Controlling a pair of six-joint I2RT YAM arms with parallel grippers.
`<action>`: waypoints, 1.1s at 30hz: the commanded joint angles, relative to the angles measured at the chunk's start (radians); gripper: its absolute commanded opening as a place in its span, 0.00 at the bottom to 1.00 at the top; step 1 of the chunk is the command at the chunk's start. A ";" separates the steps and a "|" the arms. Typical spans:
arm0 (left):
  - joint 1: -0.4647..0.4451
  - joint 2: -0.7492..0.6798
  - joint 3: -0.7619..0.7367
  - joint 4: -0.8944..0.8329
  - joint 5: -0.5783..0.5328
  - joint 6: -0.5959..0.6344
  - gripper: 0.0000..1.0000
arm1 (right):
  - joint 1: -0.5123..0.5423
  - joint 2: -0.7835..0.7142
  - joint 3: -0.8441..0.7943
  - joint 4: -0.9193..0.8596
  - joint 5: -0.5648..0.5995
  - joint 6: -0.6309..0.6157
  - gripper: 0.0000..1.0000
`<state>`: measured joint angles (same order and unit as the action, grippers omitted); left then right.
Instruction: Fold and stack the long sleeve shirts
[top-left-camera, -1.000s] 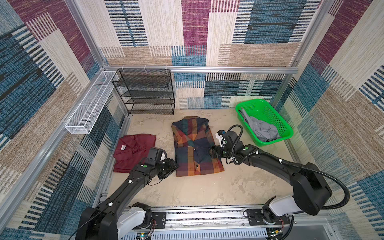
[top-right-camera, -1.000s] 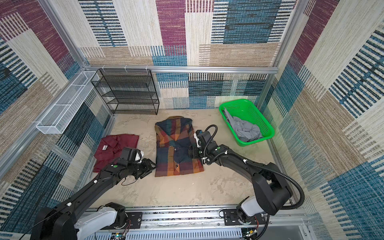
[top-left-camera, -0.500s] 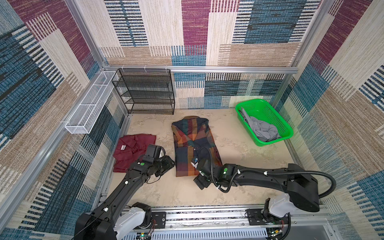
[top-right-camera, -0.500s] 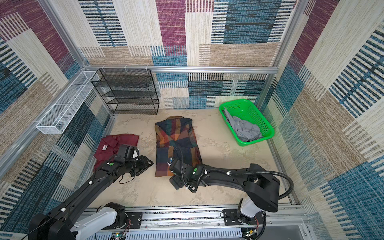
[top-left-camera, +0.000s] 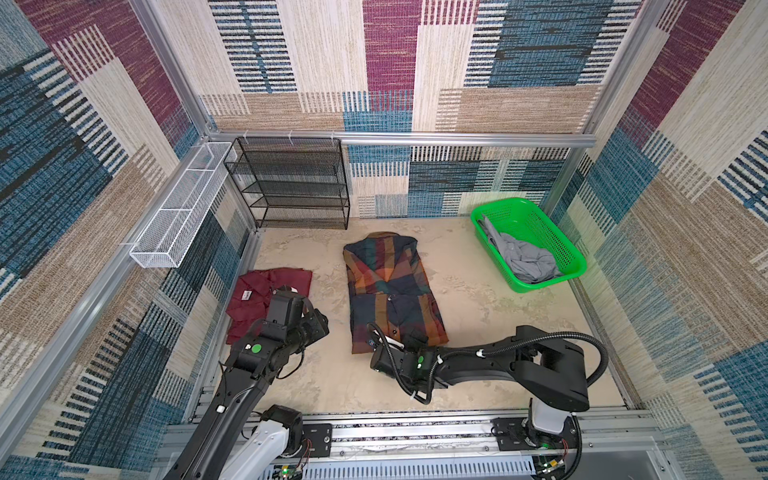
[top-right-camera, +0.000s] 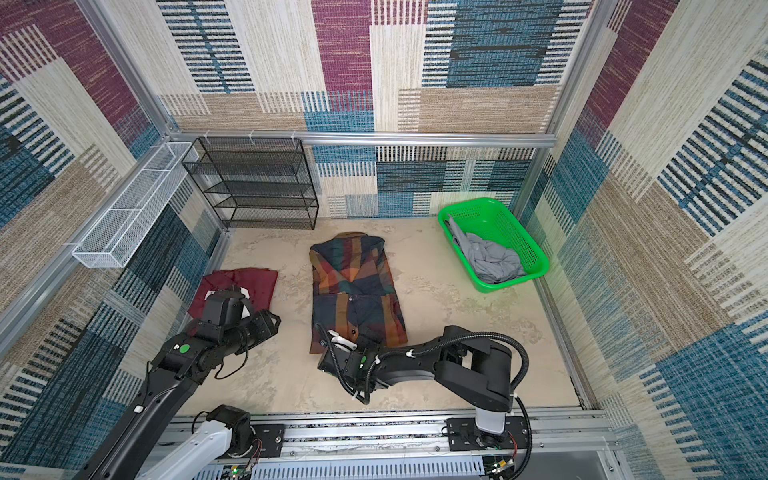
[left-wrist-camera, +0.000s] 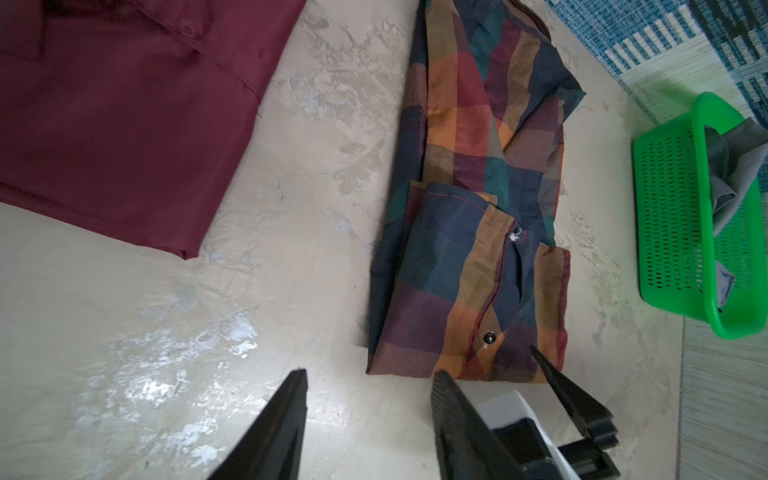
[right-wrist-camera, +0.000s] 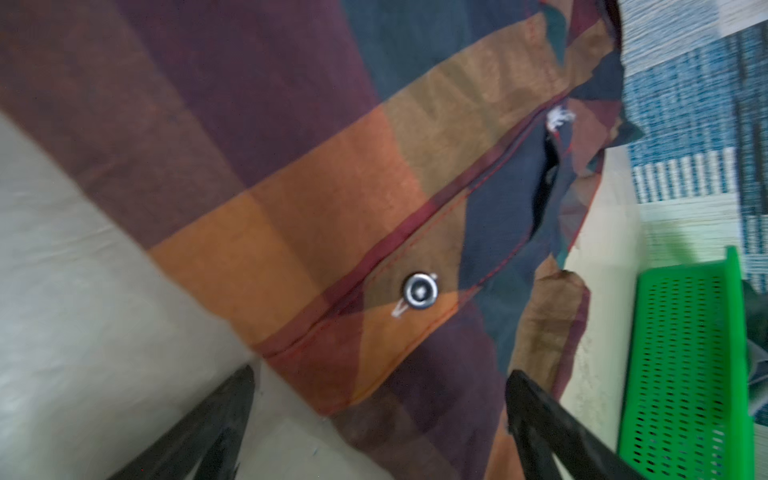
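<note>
Item: plaid shirt (top-left-camera: 390, 291), lengthwise ahead of my right gripper (right-wrist-camera: 380, 374), the nearer one; jaws apart, empty, at its hem

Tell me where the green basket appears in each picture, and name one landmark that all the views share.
In a top view: green basket at the right, farther back than the plaid shirt.
In a top view: same place, grey shirt inside.
Left wrist: most of it, beyond the plaid shirt.
Right wrist: only part, beyond the same shirt.
Shared landmark: the plaid shirt.
</note>
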<state>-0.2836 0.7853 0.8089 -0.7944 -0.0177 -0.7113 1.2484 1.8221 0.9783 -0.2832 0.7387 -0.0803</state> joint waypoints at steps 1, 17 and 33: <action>0.002 -0.023 0.003 -0.046 -0.061 0.037 0.52 | -0.002 0.044 -0.019 -0.013 -0.029 -0.103 0.95; 0.003 -0.072 0.026 -0.082 -0.086 0.069 0.52 | -0.060 0.245 0.077 -0.097 -0.301 -0.168 0.54; 0.004 -0.120 0.116 -0.138 -0.123 0.102 0.53 | -0.040 0.174 0.199 -0.264 -0.593 -0.108 0.00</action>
<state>-0.2798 0.6785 0.9024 -0.8997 -0.1104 -0.6430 1.1984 1.9949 1.1809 -0.2623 0.4446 -0.2241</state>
